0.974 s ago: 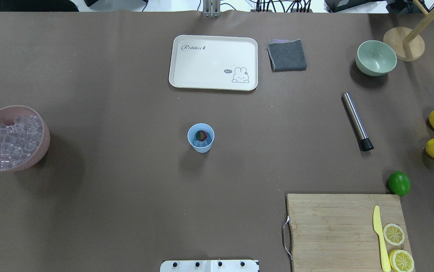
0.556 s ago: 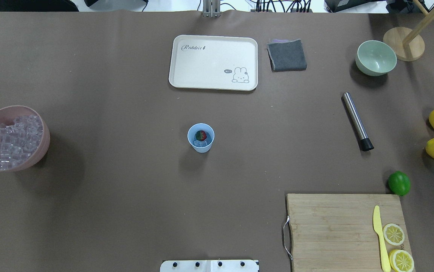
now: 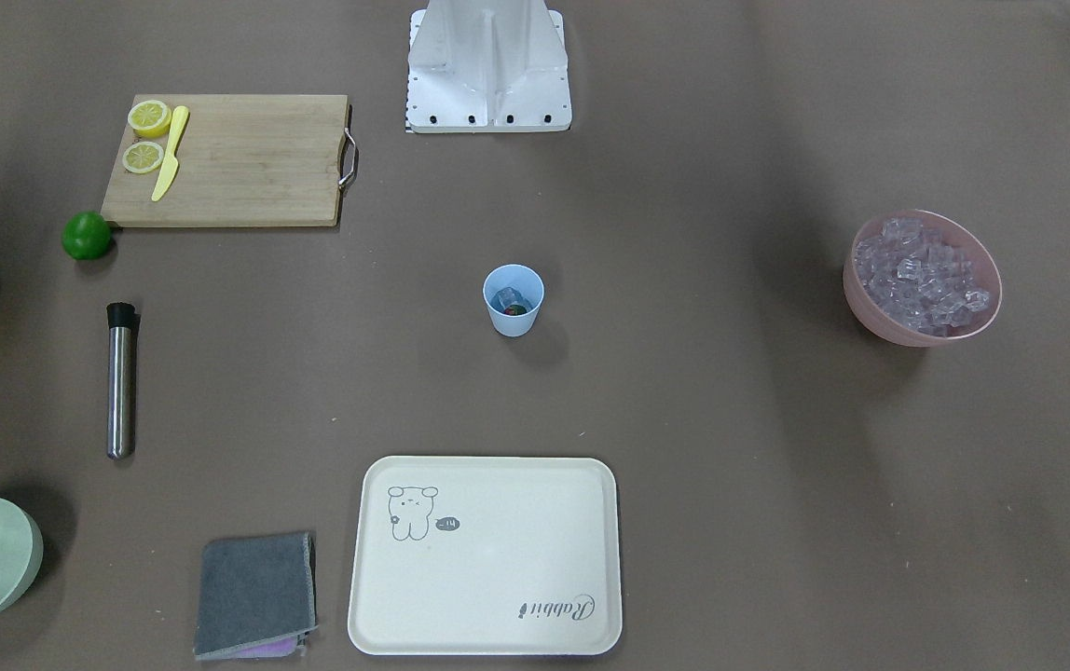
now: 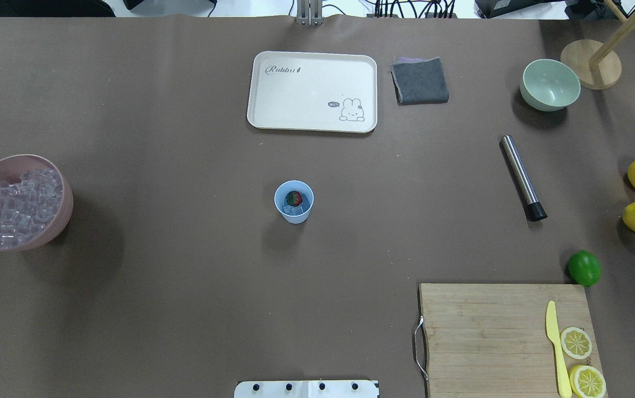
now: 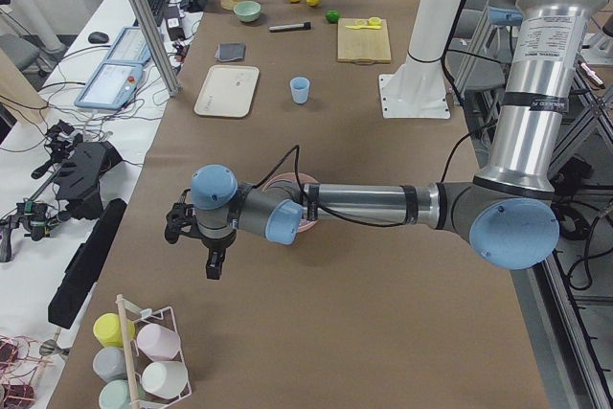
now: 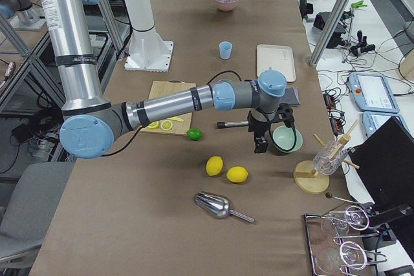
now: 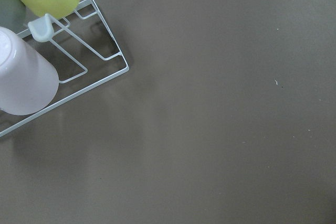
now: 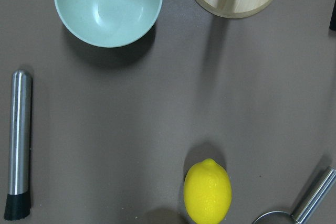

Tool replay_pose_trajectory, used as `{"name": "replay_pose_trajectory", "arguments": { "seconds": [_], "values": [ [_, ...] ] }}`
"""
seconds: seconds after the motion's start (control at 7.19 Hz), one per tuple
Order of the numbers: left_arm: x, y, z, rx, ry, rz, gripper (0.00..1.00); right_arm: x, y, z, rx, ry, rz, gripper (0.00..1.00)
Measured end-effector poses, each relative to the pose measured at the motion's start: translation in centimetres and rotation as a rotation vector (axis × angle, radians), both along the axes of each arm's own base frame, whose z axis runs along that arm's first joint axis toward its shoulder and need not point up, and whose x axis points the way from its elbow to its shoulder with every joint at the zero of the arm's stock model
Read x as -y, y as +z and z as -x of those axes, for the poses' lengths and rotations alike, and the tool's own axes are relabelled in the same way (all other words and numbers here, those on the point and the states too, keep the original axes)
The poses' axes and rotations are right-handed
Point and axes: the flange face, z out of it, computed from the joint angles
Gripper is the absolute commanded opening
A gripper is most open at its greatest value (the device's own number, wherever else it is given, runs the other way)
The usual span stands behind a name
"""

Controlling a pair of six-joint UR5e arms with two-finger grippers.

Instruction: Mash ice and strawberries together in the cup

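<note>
Brown paper covers the table. Mid-frame, the cup [image 4: 293,202] already holds strawberry [image 4: 293,197] and ice [image 4: 296,210]. Right, the muddler [image 4: 522,177] lies untouched; fetching it likely comes next. Both grippers' states: empty; open or closed, cannot tell.

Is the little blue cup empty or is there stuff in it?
Not empty. The cup stands upright with a red strawberry and a few clear ice cubes inside.
</note>
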Motion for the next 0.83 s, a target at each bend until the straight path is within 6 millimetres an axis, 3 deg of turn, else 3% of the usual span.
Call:
{"name": "replay_pose_trajectory", "arguments": {
  "seconds": [0.42,0.83],
  "values": [
    [-0.2,-0.5,0.0,-0.006,0.001,-0.009,0.97,0.0,-0.2,-0.1,0.001,0.006,0.001,1.0],
    [1.1,-1.3,-0.1,0.001,-0.005,0.027,0.97,0.1,-0.6,-0.2,0.007,0.072,0.052,1.0]
  ]
}}
